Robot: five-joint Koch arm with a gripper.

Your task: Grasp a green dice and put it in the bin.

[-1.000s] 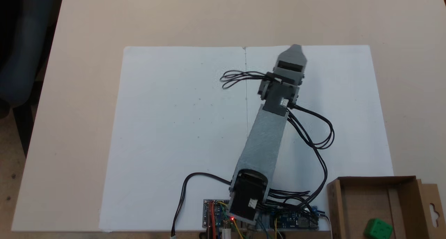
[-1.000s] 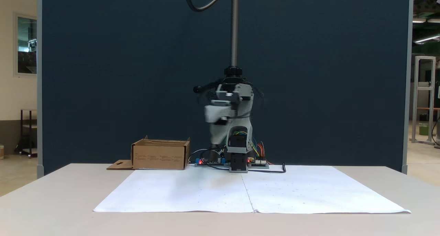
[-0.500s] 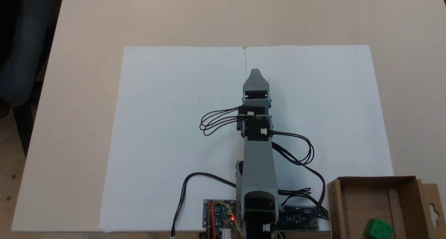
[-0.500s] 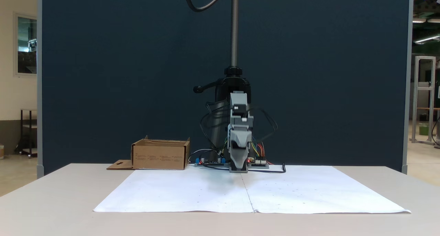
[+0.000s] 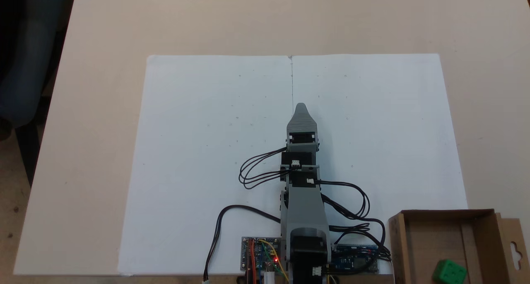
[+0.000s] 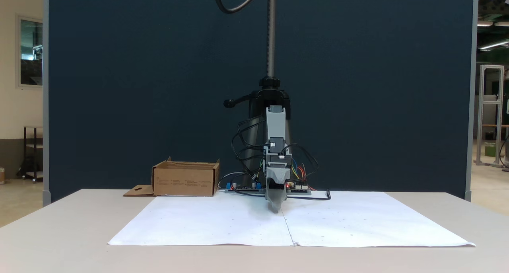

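The gripper [image 5: 301,108] points down at the white paper sheet [image 5: 198,151] on the surface [image 5: 265,19], over the sheet's centre seam, with its tip [image 6: 275,209] just above or touching the paper; the fingers lie one behind the other in both fixed views, so their opening cannot be told, and nothing is seen in them. The green dice [image 5: 449,271] rests inside the bin [image 5: 430,213], near the wall that carries the flap, at the lower right corner of a fixed view. From the front, the bin [image 6: 185,180] stands left of the arm's base, well apart from the gripper.
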